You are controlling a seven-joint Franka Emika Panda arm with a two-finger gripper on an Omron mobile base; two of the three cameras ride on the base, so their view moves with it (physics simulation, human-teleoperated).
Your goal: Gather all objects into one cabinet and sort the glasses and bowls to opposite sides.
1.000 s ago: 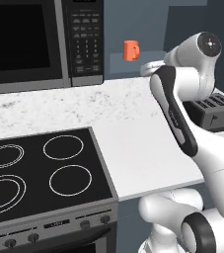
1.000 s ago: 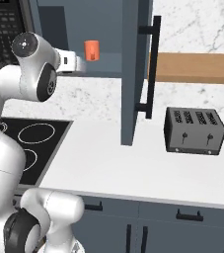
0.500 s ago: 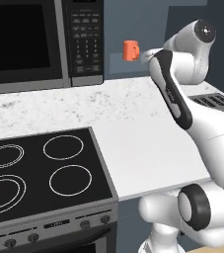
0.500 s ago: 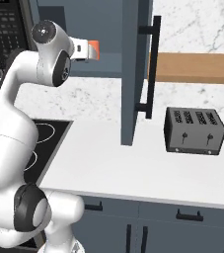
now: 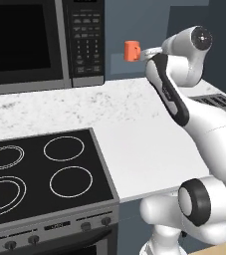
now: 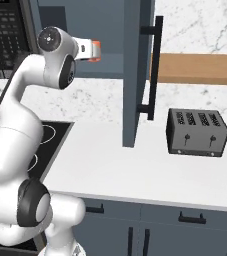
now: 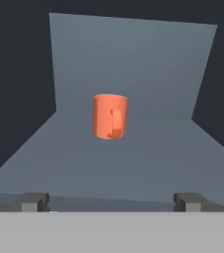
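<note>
Fingertips (image 7: 34, 201) are standing wide apart at the bottom of the hand view, with nothing between them; the gripper (image 7: 111, 202) is pointing straight into the open cabinet (image 7: 133, 64). An orange cup (image 7: 110, 116) is sitting well ahead of the tips on the grey-blue inner shelf (image 7: 148, 163), near the middle of the compartment and clear of both side walls. It is a small, plain cylinder standing upright, bright orange, with a short handle facing the camera. From the left base view the orange cup (image 5: 131, 50) is showing just beside the end of the white arm, to the right of the microwave (image 5: 40, 42); from the right base view only a sliver of the orange cup (image 6: 98, 51) is peeking out past the hand. The cabinet door (image 6: 136, 70) is hanging open with its long black bar handle (image 6: 153, 67), and a dark toaster (image 6: 197, 132) is resting on the white counter (image 6: 115, 165) to its right. Compared with half a second ago, the arm's upper joint is sitting a little lower and further toward the cabinet, while the cup itself has not shifted.
</note>
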